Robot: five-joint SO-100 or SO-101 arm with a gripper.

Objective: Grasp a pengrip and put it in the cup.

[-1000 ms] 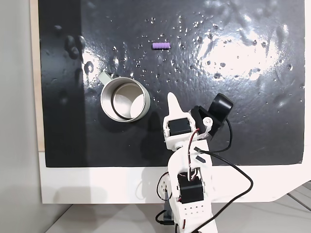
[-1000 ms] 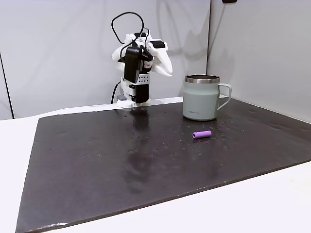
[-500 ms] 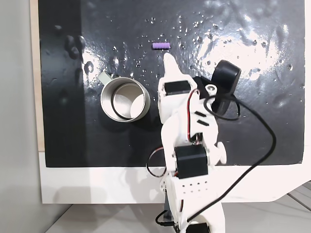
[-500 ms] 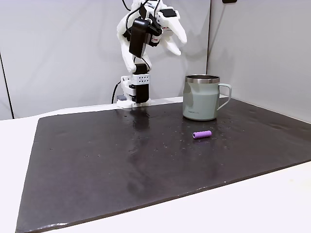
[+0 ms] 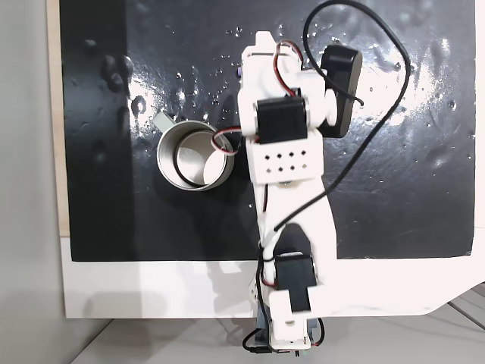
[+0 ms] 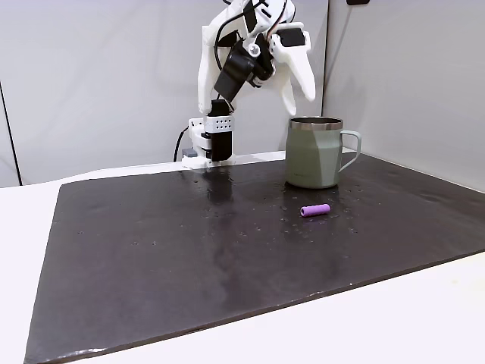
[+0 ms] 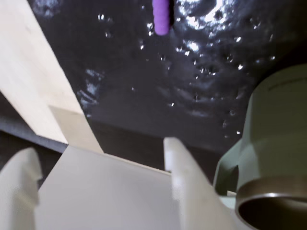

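Wrist view, nearest the lens: the gripper (image 7: 100, 163) shows two pale fingers, one at the lower left edge and one rising at centre, with a clear gap between them. The claw is released and spread moderately wide; nothing lies between the fingers and neither touches any object.

Just to the right of the centre finger stands the cup (image 7: 268, 158), its grey-green outer wall and dark metal rim in the lower right corner. Beyond, on the black mat (image 7: 201, 96), the pengrip (image 7: 161, 17) lies at the top edge of the frame, well apart from the fingers. A strip of light wooden board (image 7: 33, 81) runs along the left.

Side fixed view: the pengrip (image 6: 314, 210) lies on its side on the mat (image 6: 189, 250), near the front of the cup (image 6: 312, 154) but not touching it. The cup stands upright, handle to the right. A small printed mark sits low on its wall; it is too small to read. The gripper (image 6: 299, 87) hangs raised in the air, beside and above the cup's rim.

Top-down fixed view: the arm (image 5: 284, 152) extends over the mat, with the cup (image 5: 195, 155) to its left, its inner wall shiny.
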